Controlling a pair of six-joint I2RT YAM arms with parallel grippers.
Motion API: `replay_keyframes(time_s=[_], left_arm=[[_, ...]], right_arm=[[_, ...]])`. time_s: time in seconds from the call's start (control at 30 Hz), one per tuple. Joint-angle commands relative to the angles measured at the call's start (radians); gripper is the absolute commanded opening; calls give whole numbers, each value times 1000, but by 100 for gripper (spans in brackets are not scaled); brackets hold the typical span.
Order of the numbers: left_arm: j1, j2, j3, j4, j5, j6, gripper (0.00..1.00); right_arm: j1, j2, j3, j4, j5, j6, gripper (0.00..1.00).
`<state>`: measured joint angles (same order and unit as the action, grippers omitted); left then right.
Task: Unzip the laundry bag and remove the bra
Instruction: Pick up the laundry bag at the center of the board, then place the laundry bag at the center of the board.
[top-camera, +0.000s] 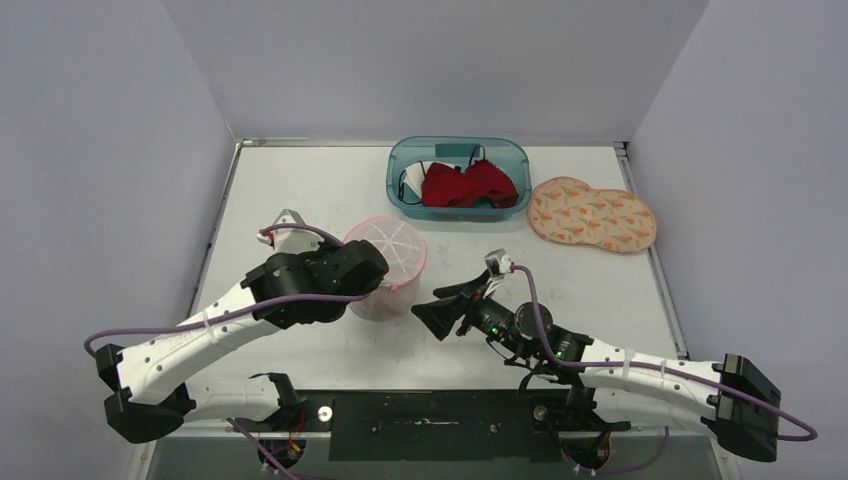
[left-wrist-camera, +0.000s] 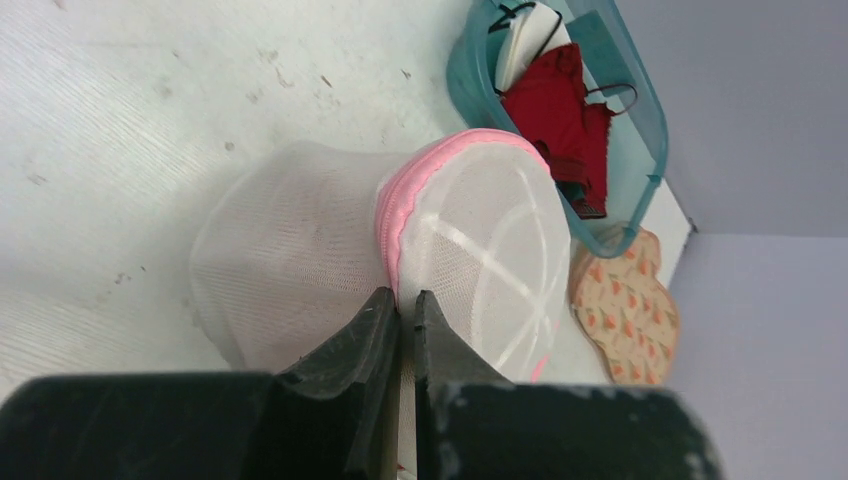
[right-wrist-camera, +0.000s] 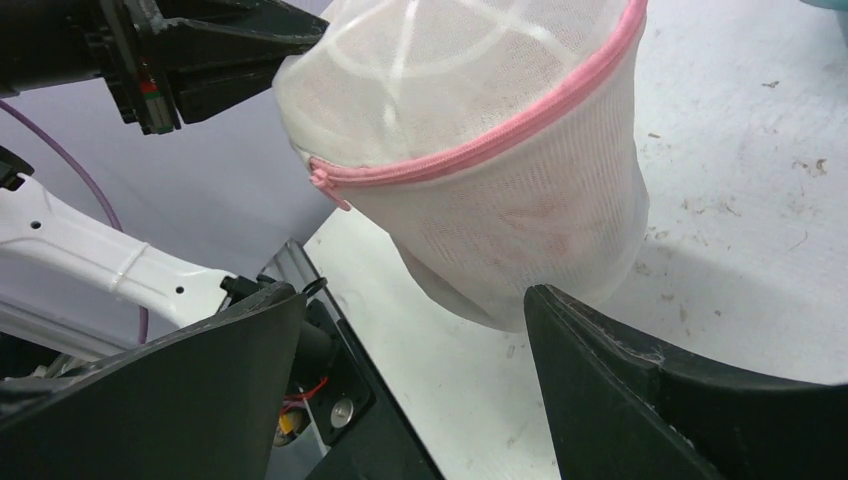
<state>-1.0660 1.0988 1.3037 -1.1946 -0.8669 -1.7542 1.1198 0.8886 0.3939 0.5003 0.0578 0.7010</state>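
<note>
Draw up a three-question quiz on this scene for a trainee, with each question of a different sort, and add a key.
1. True or false: the right gripper is clamped shut on the white mesh laundry bag with the pink zipper.
2. Multiple choice: the translucent teal plastic bin holds A) a red fabric garment, B) a blue towel, C) nothing at all.
3. Fill the gap: the ___ gripper pinches the bag near its zipper.

Key
1. False: its jaws stand open.
2. A.
3. The left gripper.
</note>
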Motion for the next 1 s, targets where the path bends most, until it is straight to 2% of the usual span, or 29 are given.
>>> replay_keyframes(time_s=[0.0,0.07,0.3,0.5,0.6,0.8,0.97], left_arm=[[-28,103,136,-344,-189,-104,0],[-32,129,153,-366,-190,-127,0],[-34,94,117,-229,-180,-65,0],[-35,92,139,-202,-169,-41,0],[-35,92,140,-201,-170,-41,0],[-34,95,125,-170,-160,-28,0],[-34,90,111,-135,-148,-10,0]], right_arm=[[7,24,-25,243,16,-63,83],[8,47,-17,267,-11,-51,84],[8,152,69,260,-110,15,85],[11,218,104,327,-162,65,76],[41,234,176,181,-85,13,77],[108,298,328,-96,174,-12,76],[107,381,423,-312,309,56,64]])
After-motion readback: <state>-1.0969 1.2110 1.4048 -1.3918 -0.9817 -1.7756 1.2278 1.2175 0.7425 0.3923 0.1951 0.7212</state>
